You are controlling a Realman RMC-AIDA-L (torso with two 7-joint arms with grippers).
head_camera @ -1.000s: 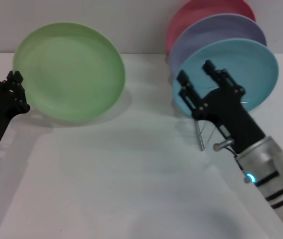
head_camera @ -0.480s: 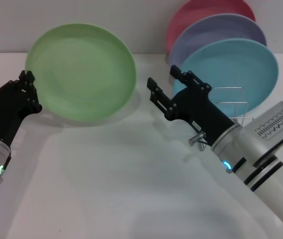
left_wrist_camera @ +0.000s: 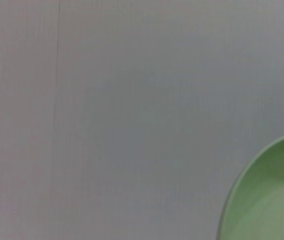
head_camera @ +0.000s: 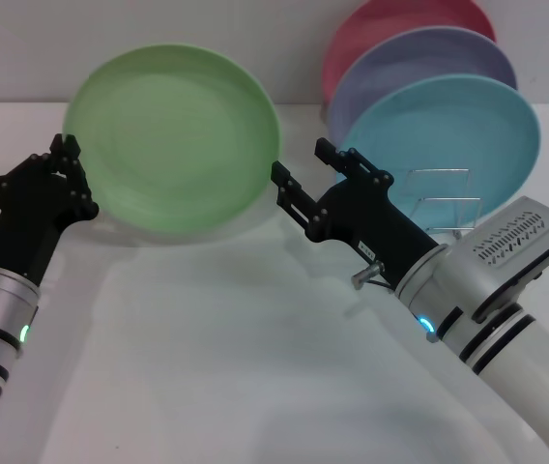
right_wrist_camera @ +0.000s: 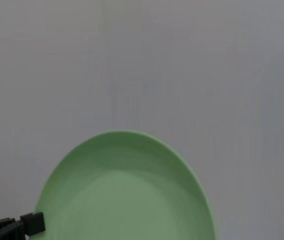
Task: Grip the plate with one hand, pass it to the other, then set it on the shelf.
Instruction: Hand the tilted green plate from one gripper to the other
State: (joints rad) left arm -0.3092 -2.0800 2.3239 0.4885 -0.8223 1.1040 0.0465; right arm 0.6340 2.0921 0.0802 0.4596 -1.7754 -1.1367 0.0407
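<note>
The light green plate (head_camera: 173, 135) is held upright above the white table, at the left. My left gripper (head_camera: 64, 166) is shut on its left rim. My right gripper (head_camera: 301, 162) is open, its two black fingers spread just to the right of the plate's right rim, a small gap apart from it. The wire shelf (head_camera: 446, 200) stands behind my right arm. The plate also shows in the left wrist view (left_wrist_camera: 269, 200) and in the right wrist view (right_wrist_camera: 127, 190), where my left gripper (right_wrist_camera: 17, 226) grips its edge.
A turquoise plate (head_camera: 468, 121), a lavender plate (head_camera: 419, 58) and a pink plate (head_camera: 390, 19) stand upright in a row at the back right, around the shelf. The white table (head_camera: 255, 338) stretches in front. A grey wall is behind.
My left gripper has carried the green plate to the right. My right gripper has swung left, away from the turquoise plate, up to the green plate's right rim.
</note>
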